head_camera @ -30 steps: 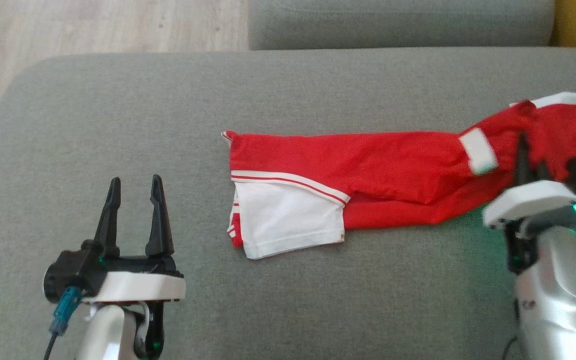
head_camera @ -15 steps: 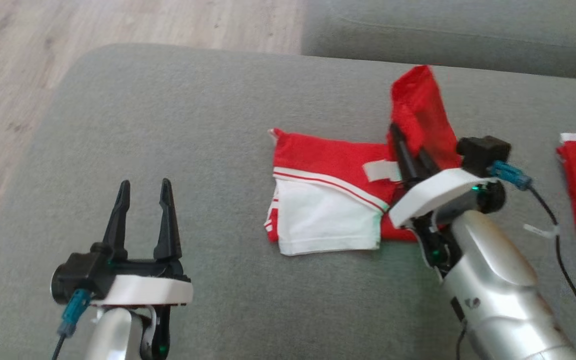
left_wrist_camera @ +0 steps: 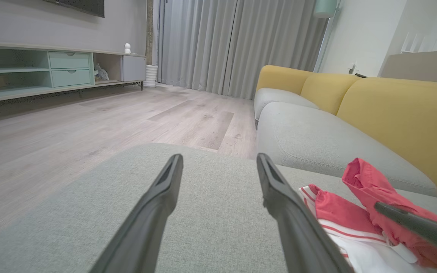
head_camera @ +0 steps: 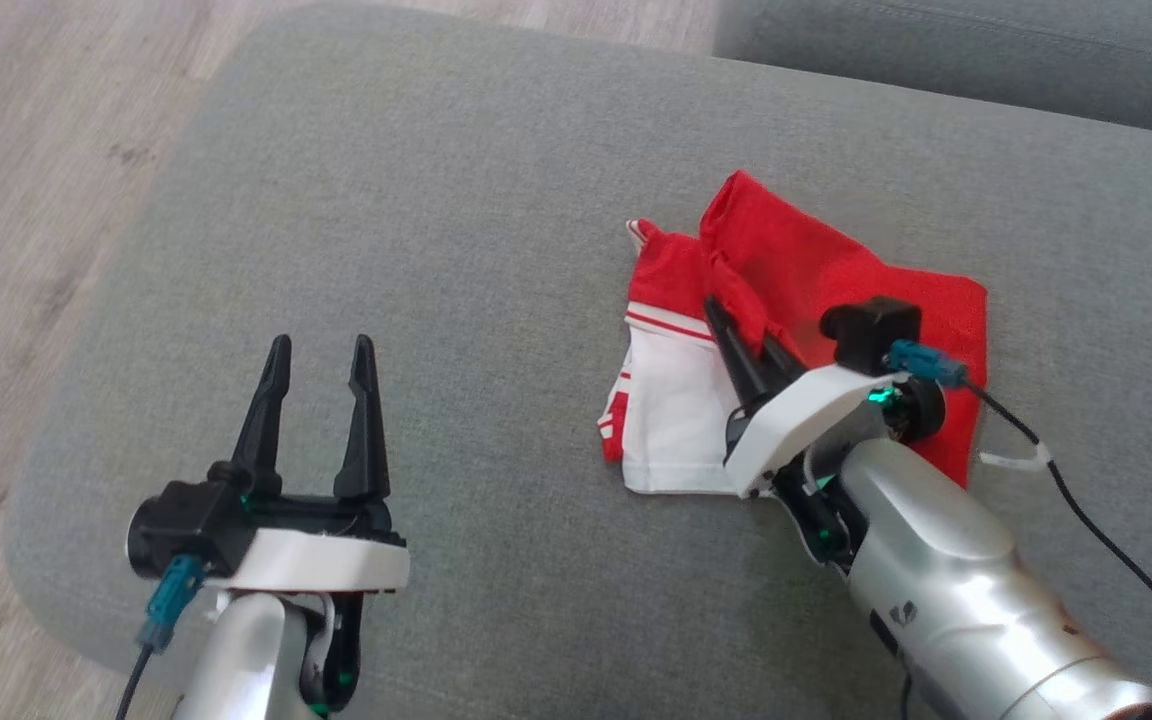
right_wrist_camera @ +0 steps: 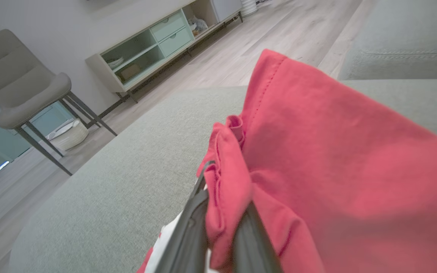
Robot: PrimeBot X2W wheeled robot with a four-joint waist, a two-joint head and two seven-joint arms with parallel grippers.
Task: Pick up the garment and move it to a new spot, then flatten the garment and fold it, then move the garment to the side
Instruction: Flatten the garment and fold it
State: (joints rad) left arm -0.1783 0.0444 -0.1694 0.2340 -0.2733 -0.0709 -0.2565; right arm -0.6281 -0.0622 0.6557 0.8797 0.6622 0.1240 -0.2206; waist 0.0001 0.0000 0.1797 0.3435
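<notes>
Two hands in the head view. Left hand [head_camera: 321,345], lower left of frame, is spread wide and empty above the grey seat cushion [head_camera: 436,200]. Right hand [head_camera: 736,325], right of centre, is clamped on a bunched red fold of the garment [head_camera: 836,270], which lies partly doubled over on the cushion, white panel at its lower left. The right wrist view shows the pinch more clearly: red cloth squeezed between the fingers [right_wrist_camera: 188,227]. The left wrist view adds yellow sofa backs [left_wrist_camera: 393,113] upper right and curtains [left_wrist_camera: 222,45] top centre.
</notes>
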